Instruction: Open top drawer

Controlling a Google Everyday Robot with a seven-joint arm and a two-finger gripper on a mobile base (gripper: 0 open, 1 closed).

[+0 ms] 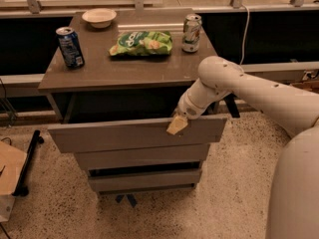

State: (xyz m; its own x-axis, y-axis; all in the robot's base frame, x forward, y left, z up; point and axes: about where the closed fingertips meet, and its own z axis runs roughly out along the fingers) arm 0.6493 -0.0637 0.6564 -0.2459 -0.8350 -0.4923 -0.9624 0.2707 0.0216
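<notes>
The top drawer (124,135) is a wide grey-brown flat panel with no handle. It stands pulled out from under the table top, with a dark gap behind it. My gripper (177,125) sits at the upper edge of the drawer front, right of its middle, with its pale fingertip hooked over the edge. The white arm reaches in from the right. Two narrower drawer fronts (142,156) sit below it, pushed further in.
On the table top (99,68) stand a blue can (70,46), a white bowl (99,17), a green chip bag (142,43) and a silver-green can (191,32). A cardboard box (9,176) and a black bar lie on the floor at left.
</notes>
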